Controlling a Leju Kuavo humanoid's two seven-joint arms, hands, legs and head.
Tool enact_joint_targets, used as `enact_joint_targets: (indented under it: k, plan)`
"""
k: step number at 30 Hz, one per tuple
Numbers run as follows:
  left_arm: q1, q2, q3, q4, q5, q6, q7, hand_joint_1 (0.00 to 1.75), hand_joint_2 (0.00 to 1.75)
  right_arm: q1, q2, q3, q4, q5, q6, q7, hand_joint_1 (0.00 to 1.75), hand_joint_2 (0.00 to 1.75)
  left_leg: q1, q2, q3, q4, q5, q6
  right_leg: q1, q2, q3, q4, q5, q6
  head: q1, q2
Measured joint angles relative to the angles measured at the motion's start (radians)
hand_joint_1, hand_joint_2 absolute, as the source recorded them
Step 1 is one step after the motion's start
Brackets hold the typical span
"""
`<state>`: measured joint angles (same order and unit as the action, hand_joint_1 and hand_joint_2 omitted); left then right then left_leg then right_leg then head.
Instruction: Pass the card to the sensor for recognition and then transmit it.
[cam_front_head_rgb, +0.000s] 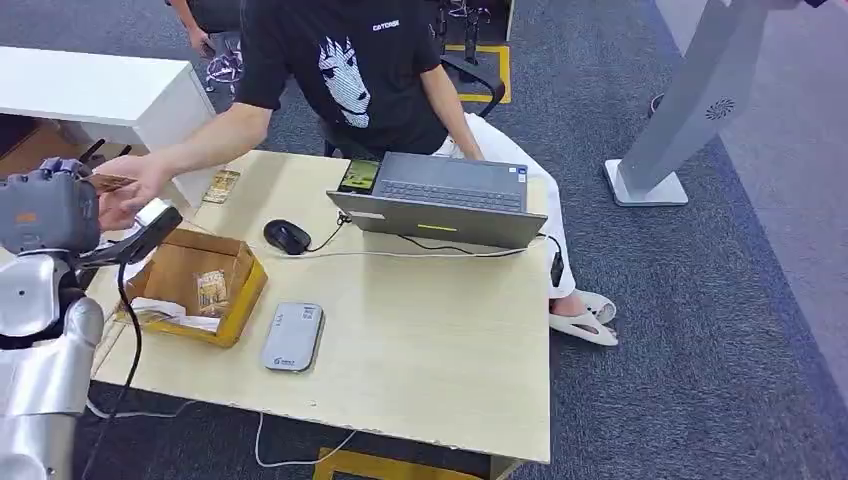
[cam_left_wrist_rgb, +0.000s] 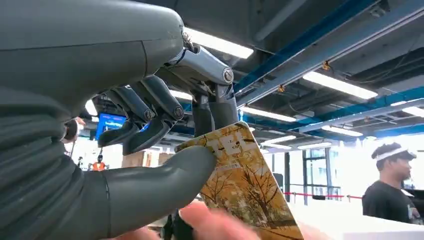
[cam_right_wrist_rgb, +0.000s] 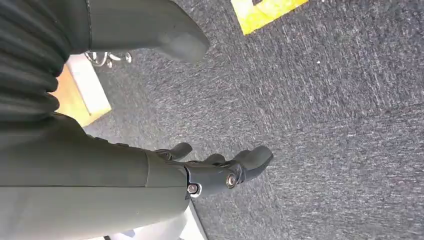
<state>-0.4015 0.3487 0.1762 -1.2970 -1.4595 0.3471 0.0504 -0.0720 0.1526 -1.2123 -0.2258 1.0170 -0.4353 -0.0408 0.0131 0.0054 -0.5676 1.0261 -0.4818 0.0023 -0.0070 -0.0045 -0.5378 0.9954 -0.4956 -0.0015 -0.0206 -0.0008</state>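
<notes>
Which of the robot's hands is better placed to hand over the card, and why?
Left. The left hand already pinches the card beside the person's hand; the right hand hangs empty above the carpet.

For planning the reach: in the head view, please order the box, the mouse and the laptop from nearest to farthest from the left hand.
1. Box, just right of the left hand.
2. Mouse, mid-table.
3. Laptop, far side, before the person.

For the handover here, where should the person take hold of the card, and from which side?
By the card's free lower end, from the side facing away from the left hand. The thumb and fingers pinch its upper corner; the lower end juts clear, where the person's hand already reaches.
</notes>
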Motion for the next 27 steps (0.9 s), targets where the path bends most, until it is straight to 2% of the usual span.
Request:
enact_joint_targets:
  k: [3, 4, 6, 10, 15, 20, 24, 27]
  plan:
    - [-0.007, -0.006, -0.014, 0.016, -0.007, 0.003, 0.002, 1.73, 1.75, -0.001, 0.0, 0.0, 0.0, 0.001, 0.0, 0.0, 0.0, 1.75, 0.0, 0.0, 0.0, 0.0, 0.0, 0.0, 0.0, 0.0, 0.0, 0.0, 0.0, 0.0, 0.0, 0.0]
    - [-0.009, -0.008, -0.017, 0.021, -0.008, 0.003, 0.001, 0.0, 1.75, -0.001, 0.0, 0.0, 0.0, 0.002, 0.0, 0.0, 0.0, 1.75, 0.0, 0.0, 0.0, 0.0, 0.0, 0.0, 0.0, 0.001, 0.0, 0.0, 0.0, 0.0, 0.0, 0.0]
    - [-0.01, -0.012, -0.027, 0.027, -0.013, 0.015, 0.002, 0.0, 1.75, -0.001, 0.0, 0.0, 0.0, 0.005, 0.0, 0.001, 0.0, 1.75, 0.0, 0.0, 0.0, 0.0, 0.0, 0.0, 0.0, 0.001, 0.0, 0.0, 0.0, 0.0, 0.0, 0.0]
    - [-0.009, -0.044, -0.05, 0.029, -0.022, 0.103, 0.005, 0.0, 1.75, -0.003, 0.0, 0.0, 0.0, 0.013, 0.002, 0.002, 0.0, 1.75, 0.0, 0.0, 0.0, 0.0, 0.0, 0.0, 0.0, 0.0, 0.0, 0.0, 0.0, 0.001, 0.0, 0.0]
    - [0.019, -0.083, -0.074, -0.005, 0.032, 0.133, -0.016, 0.0, 1.75, -0.004, 0.0, 0.0, 0.0, 0.012, 0.005, 0.002, 0.0, 1.75, 0.0, 0.001, 0.0, 0.0, 0.0, 0.0, 0.0, 0.002, 0.0, 0.0, 0.001, 0.001, 0.0, 0.0]
    - [0.106, -0.113, -0.082, -0.116, 0.114, 0.16, -0.066, 0.0, 1.75, -0.003, 0.0, 0.0, 0.0, 0.007, 0.002, 0.011, 0.0, 1.75, 0.0, 0.003, -0.001, 0.0, 0.0, 0.0, -0.001, 0.003, -0.001, 0.0, 0.001, 0.001, 0.0, 0.0]
    - [0.249, -0.137, -0.083, -0.268, 0.169, 0.205, -0.115, 0.0, 1.75, -0.001, 0.0, -0.005, 0.0, -0.012, -0.002, 0.01, 0.0, 1.75, 0.0, 0.003, -0.001, 0.0, -0.001, 0.0, -0.001, 0.004, -0.002, 0.0, 0.0, 0.001, 0.0, 0.0]
    - [0.325, -0.149, -0.083, -0.341, 0.18, 0.222, -0.129, 0.0, 1.75, 0.001, 0.001, -0.01, 0.0, -0.015, -0.002, 0.009, 0.0, 1.75, 0.0, 0.003, -0.002, 0.0, -0.001, 0.0, -0.001, 0.004, -0.003, 0.0, 0.0, 0.001, -0.002, 0.0]
